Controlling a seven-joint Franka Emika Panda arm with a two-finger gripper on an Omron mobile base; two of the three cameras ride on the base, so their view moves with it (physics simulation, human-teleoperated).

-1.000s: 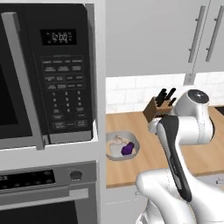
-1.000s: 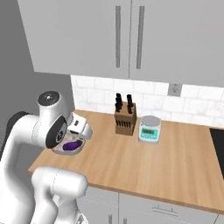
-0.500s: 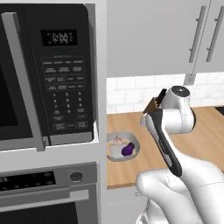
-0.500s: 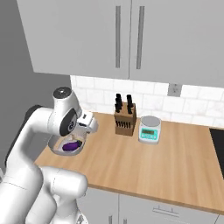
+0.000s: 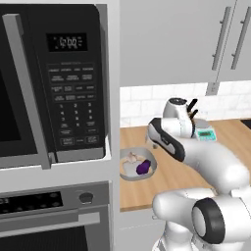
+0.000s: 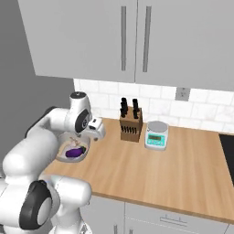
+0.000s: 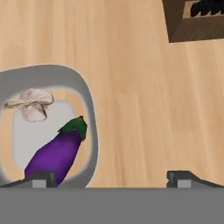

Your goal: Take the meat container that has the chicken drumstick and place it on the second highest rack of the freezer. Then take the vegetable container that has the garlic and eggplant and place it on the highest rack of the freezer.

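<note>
Where the arm hides its rim, vegetable container [image 7: 89, 113], eggplant [image 7: 54, 154] half-cropped, garlic [image 7: 31, 104], jaws spread, empty.

Eggplant [image 7: 56, 153] and garlic [image 7: 31, 104] lie in grey container [image 7: 89, 109] on wooden counter [image 7: 140, 96].

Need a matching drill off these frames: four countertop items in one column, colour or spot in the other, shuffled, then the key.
Column 1
1. eggplant
2. garlic
3. knife block
4. kitchen scale

Column 2
A. brown wood, dark handles sticking up
B. glossy purple, green cap, in the grey bowl
C. between the block and the stove edge, by the tiled wall
D. whitish bulb, in the same bowl, next to the purple item

Pairs: 1-B, 2-D, 3-A, 4-C
</note>
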